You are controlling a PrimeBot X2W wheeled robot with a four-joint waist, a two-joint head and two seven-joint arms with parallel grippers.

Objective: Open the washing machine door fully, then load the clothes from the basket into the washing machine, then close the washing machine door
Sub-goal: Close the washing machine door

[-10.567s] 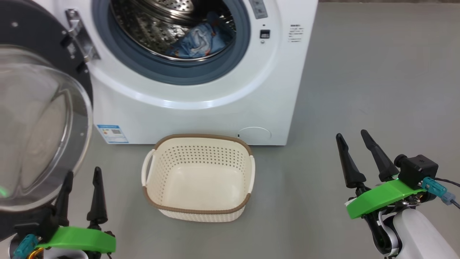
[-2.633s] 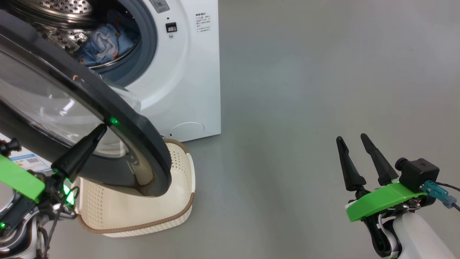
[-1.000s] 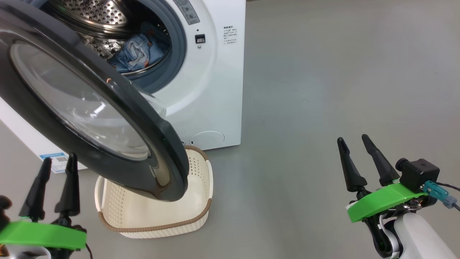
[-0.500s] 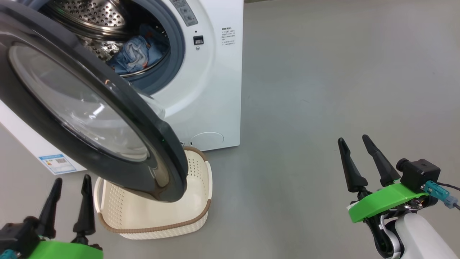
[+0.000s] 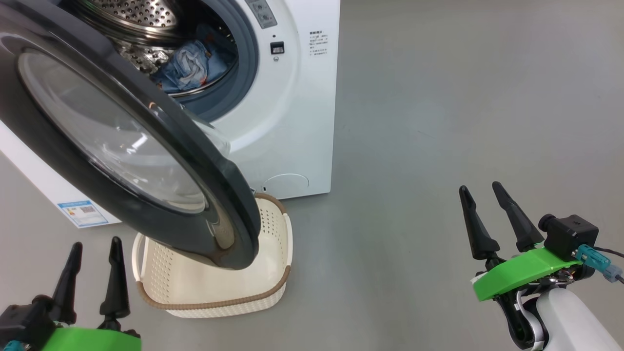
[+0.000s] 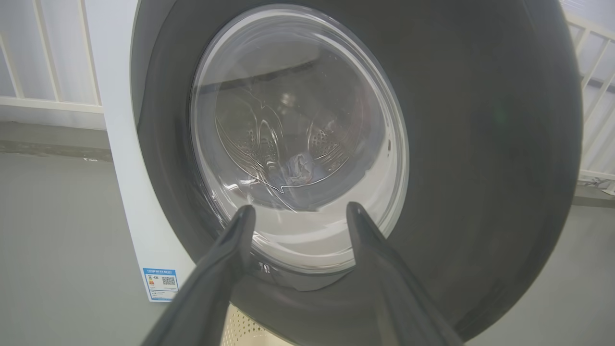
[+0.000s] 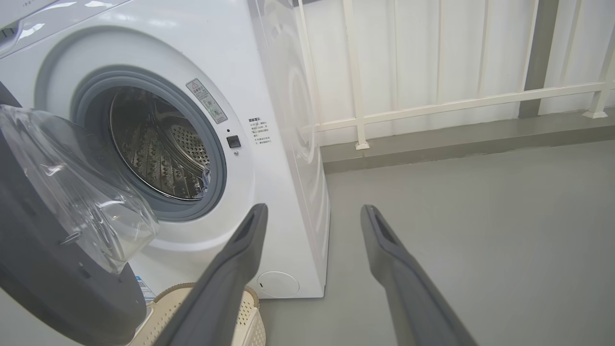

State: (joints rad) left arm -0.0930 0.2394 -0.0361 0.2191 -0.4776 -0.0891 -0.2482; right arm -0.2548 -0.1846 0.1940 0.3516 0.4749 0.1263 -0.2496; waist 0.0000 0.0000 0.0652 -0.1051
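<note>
While left gripper sits low, fingers apart, empty, touching nothing, door hangs half-open above basket. Risk: push on bulging glass may skid; black rim safer. Door's lower edge looks close to basket rim, could snag, drag it. Basket's visible part empty; clothes lie in drum of washer, near gasket: stray fold could block latch. Right gripper well apart over floor, spread, empty.

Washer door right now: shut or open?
Open, partly swung. The washing machine door stands angled away from the washing machine; the clothes inside show past its edge, and its lower rim overhangs the basket.
</note>
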